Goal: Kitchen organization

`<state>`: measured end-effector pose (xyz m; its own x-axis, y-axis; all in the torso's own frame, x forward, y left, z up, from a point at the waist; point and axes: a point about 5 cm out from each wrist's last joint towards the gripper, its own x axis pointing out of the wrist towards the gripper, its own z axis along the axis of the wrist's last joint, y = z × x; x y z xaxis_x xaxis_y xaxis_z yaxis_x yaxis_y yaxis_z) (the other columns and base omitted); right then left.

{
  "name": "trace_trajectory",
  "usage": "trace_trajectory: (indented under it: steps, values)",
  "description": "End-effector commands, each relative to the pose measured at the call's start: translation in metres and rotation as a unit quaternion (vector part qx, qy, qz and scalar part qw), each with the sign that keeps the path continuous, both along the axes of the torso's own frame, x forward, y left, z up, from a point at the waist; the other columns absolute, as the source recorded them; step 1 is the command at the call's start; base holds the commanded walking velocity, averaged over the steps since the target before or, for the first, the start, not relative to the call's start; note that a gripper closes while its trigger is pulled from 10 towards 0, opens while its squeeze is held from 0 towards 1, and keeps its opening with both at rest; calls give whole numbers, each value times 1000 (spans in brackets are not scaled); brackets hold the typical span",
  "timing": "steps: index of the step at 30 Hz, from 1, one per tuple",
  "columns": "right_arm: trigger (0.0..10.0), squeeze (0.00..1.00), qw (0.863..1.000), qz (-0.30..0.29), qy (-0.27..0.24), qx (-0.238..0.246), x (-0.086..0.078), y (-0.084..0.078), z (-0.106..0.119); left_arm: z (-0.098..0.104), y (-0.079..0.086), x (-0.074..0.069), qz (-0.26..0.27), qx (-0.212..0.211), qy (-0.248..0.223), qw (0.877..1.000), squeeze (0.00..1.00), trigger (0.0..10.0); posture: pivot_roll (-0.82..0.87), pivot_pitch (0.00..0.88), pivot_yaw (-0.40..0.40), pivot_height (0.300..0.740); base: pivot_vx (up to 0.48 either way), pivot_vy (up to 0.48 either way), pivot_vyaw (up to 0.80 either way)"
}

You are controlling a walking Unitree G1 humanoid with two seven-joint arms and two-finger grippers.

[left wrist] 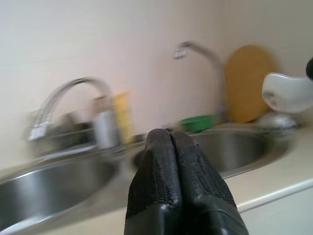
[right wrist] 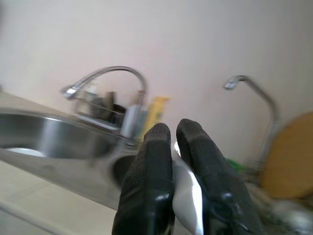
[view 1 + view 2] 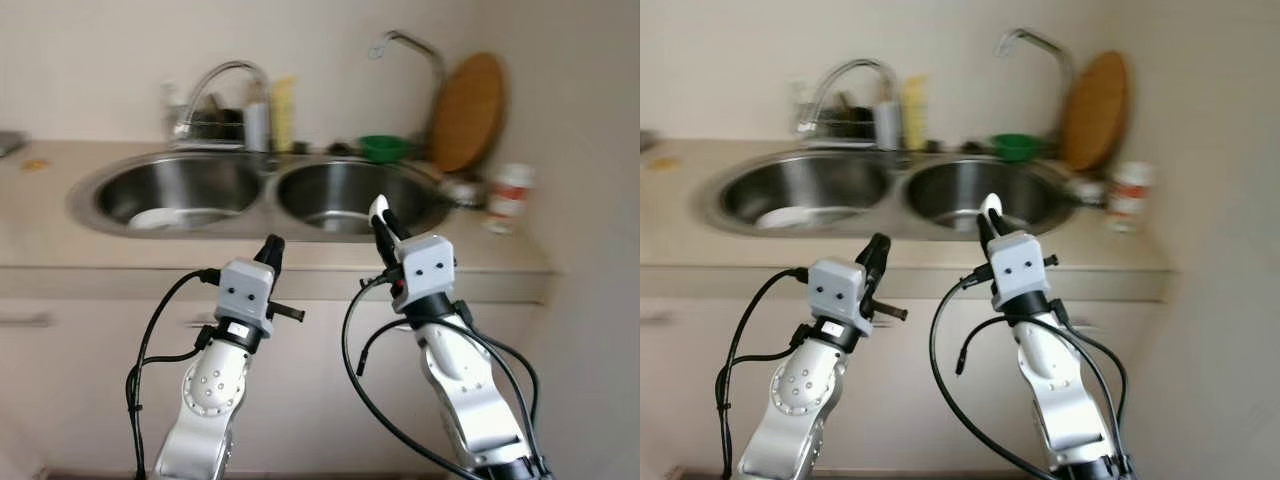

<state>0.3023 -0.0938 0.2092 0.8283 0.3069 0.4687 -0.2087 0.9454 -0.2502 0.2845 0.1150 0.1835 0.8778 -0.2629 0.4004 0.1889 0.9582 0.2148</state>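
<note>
The right gripper [image 3: 380,212] pinches a white spoon [image 2: 187,198] between its fingers, raised at the near edge of the right sink bowl [image 3: 345,192]. The left gripper [image 3: 271,250], fingers pressed together and empty, hovers before the counter [image 3: 40,225].

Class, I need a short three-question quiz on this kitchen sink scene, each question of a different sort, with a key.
1. True or false: the left gripper holds a green bowl.
2. What does the right gripper hold? A) white spoon-like utensil B) yellow bottle C) cutting board
3. Fill in: a white dish lies in the ______ sink basin.

Key: 1 false; 2 A; 3 left.
</note>
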Motion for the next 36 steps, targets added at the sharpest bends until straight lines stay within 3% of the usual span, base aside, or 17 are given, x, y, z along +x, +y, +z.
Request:
trace_trajectory:
  steps: [1,8,20,36]
  values:
    - [10000,0,1000,19,-5,4,-2,8,4,1,6,0,9,-2,1,1000,0,10000,59,0,-35,740,0,480,800]
    - [10000,0,1000,6,3,22,0,3,3,1,6,1,9,-6,4,1000,0,10000,55,0,-33,740,0,479,571]
    - [10000,0,999,-6,14,35,3,-1,0,5,6,0,5,-5,-15,1000,0,10000,57,0,-34,740,0,0,0]
    - [10000,0,999,0,18,48,6,1,3,11,7,2,4,-8,-29,1000,0,10000,59,0,-32,740,331,0,-132]
